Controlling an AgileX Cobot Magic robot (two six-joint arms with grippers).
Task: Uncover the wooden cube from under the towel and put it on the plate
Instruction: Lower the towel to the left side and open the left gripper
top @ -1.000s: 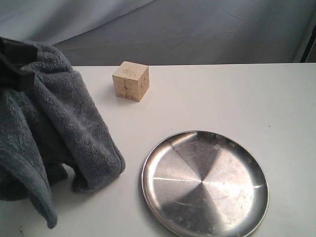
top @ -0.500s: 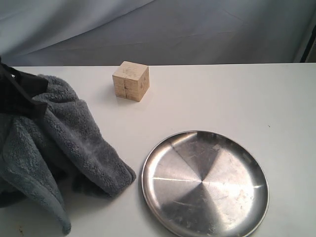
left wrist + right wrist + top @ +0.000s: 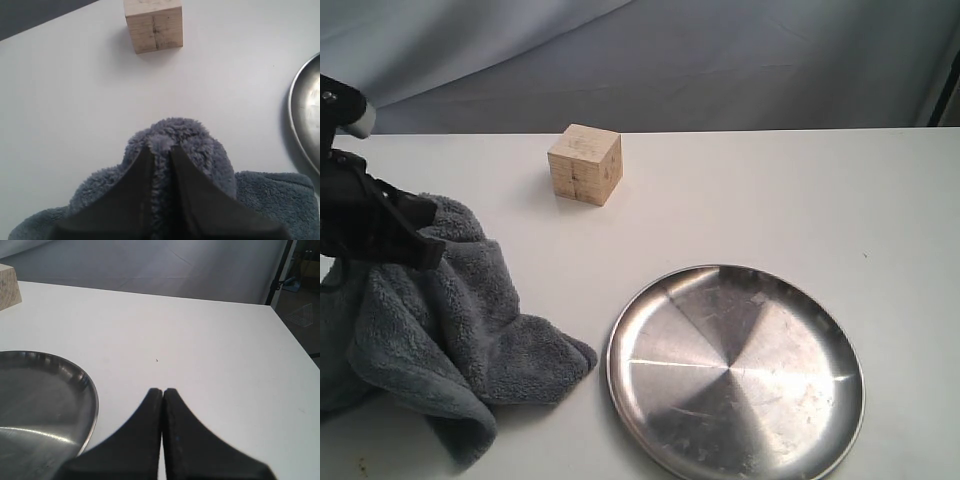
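The wooden cube (image 3: 585, 164) stands bare on the white table near its far edge; the left wrist view also has the cube (image 3: 153, 25) beyond the towel. The dark grey towel (image 3: 450, 330) lies bunched at the table's left front. My left gripper (image 3: 420, 240) is shut on a fold of the towel (image 3: 172, 150), and terry cloth fills the narrow gap between its fingers. The shiny metal plate (image 3: 735, 370) rests at the front, right of the towel. My right gripper (image 3: 163, 391) is shut on nothing, low over the table beside the plate's rim (image 3: 92, 400).
A grey cloth backdrop (image 3: 720, 60) hangs behind the table. The table's right edge (image 3: 295, 350) shows in the right wrist view, with a dark stand past it.
My left gripper has sunk lower with the towel, and the cloth has slumped onto the table and spread toward the plate. Cube and plate have not moved.
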